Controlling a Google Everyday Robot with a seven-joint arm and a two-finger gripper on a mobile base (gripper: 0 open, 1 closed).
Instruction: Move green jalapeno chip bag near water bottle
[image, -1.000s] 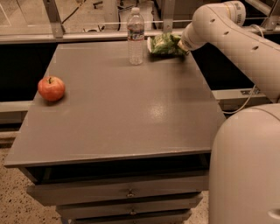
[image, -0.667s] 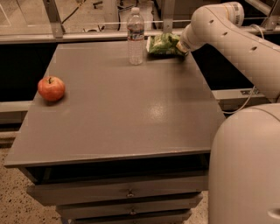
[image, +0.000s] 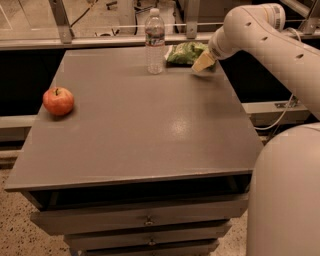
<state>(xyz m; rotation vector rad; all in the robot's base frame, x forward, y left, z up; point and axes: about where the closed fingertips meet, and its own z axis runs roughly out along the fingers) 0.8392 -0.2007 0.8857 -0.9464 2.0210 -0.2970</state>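
The green jalapeno chip bag (image: 185, 52) lies on the table's far right part, just right of the water bottle (image: 155, 42), which stands upright near the far edge. The bottle is clear with a white cap and a dark label band. My gripper (image: 202, 63) is at the bag's right front corner, low over the table top, at the end of the white arm (image: 250, 25) that reaches in from the right. I cannot tell whether it still touches the bag.
A red apple (image: 58, 101) sits near the left edge of the grey table (image: 145, 125). Drawers are below the table's front edge. My white body (image: 287, 195) fills the lower right. A rail and glass panel run behind the table.
My gripper has opened at the bag's right front corner and barely moved. The bag lies flatter next to the bottle. The apple and bottle have not moved.
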